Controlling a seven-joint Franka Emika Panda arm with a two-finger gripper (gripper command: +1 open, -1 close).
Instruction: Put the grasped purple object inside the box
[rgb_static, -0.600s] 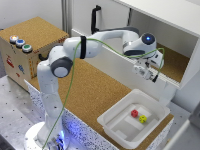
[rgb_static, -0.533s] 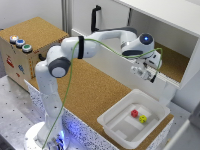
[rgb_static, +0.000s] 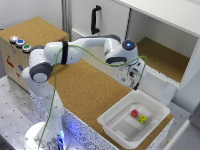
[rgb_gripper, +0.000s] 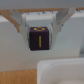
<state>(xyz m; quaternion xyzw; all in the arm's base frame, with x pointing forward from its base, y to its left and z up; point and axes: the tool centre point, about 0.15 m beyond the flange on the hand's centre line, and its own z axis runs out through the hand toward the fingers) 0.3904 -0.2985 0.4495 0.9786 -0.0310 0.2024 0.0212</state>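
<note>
One purple object (rgb_gripper: 40, 38) sits clamped between the two fingers (rgb_gripper: 23, 23) of the end effector (rgb_static: 131, 76); wrist view shows a small dark-purple cube with a yellow mark on the facing side, fingers pressing on two opposite faces; grip looks square, no visible tilt.

Location: held in the air above the cork tabletop (rgb_static: 85, 92), near the open front of the white cabinet (rgb_static: 165, 47) and just short of the box (rgb_static: 111, 120); the box rim shows pale at the edge of the wrist view, so the cube is not yet over the opening.

Box contents: a red piece (rgb_static: 134, 113) and a yellow piece (rgb_static: 143, 118) lie close together toward the far end; the near half of the floor looks free.

Handling, my read: small, rigid, light, probably plastic or wood; flat faces suit a parallel pinch, so the current hold across opposite sides is the right one; smooth faces could slip if the squeeze loosens mid-move; not fragile, a short drop should do no harm, but it may bounce or roll against the other pieces.

Next move likely calls for a shift over the box's free half, then descent before letting go; watch the flared rim for finger clearance.
</note>
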